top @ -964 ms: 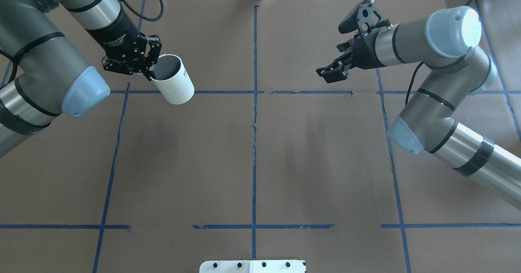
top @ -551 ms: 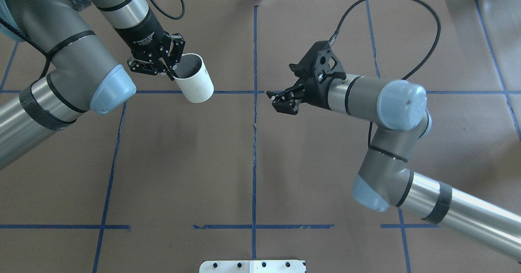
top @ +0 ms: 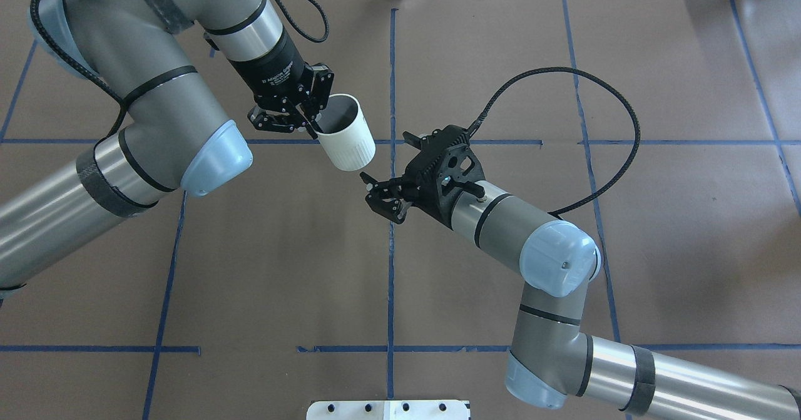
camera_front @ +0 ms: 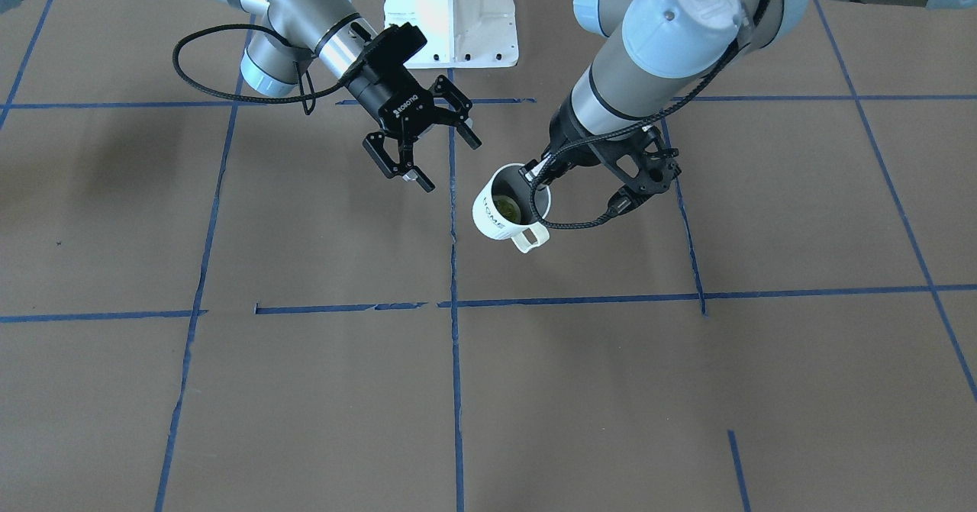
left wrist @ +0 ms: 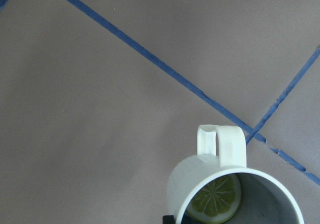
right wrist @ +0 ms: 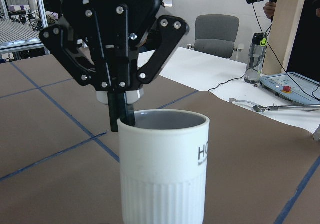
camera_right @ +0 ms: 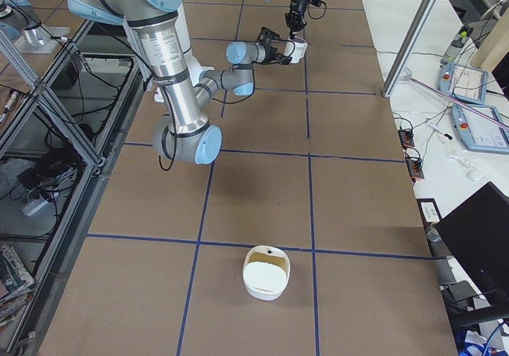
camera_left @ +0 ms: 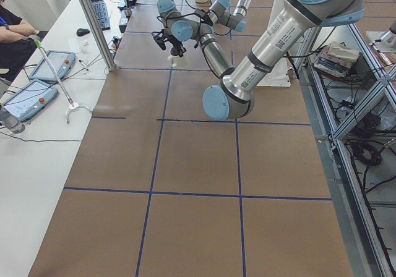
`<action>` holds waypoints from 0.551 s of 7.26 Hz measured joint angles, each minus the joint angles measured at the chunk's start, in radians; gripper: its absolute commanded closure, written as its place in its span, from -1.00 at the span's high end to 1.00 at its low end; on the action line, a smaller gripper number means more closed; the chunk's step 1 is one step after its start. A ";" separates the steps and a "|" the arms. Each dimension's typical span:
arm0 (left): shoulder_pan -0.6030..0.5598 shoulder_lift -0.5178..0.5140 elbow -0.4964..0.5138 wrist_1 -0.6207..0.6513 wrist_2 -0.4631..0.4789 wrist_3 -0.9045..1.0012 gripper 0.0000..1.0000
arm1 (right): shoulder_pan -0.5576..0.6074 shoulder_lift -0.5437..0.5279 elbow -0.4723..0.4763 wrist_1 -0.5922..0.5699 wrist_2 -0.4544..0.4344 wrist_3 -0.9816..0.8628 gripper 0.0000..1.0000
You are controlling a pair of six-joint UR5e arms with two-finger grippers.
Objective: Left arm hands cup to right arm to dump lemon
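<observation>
The white cup (top: 346, 137) hangs tilted above the table near the centre line. My left gripper (top: 312, 129) is shut on its rim, one finger inside. The yellow-green lemon (camera_front: 507, 208) lies inside the cup; the left wrist view shows it as a slice (left wrist: 215, 202) under the handle. My right gripper (top: 377, 196) is open and empty, just to the near right of the cup and apart from it. The right wrist view faces the cup (right wrist: 165, 174) side-on, with the left gripper (right wrist: 122, 118) on its rim. In the front view the right gripper (camera_front: 450, 165) is to the left of the cup (camera_front: 488, 214).
The brown table (top: 263, 263) carries blue tape lines. A white bowl-like container (camera_right: 266, 272) stands near the table's end on my right. The robot's white base (camera_front: 450, 16) is at the table's near edge. Operators' tables with pendants (camera_left: 43, 67) stand beyond the far edge.
The left arm has carried the cup right, toward the centre line. The right arm has swung left and nearer, bringing its open gripper close to the cup.
</observation>
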 measured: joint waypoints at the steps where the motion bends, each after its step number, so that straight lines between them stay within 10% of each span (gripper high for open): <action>1: 0.012 -0.006 0.000 -0.013 0.000 -0.020 -1.00 | -0.004 0.001 0.000 0.000 -0.006 0.004 0.99; 4: 0.045 -0.008 -0.005 -0.072 0.000 -0.082 -1.00 | -0.005 0.001 0.000 0.001 -0.010 0.005 0.99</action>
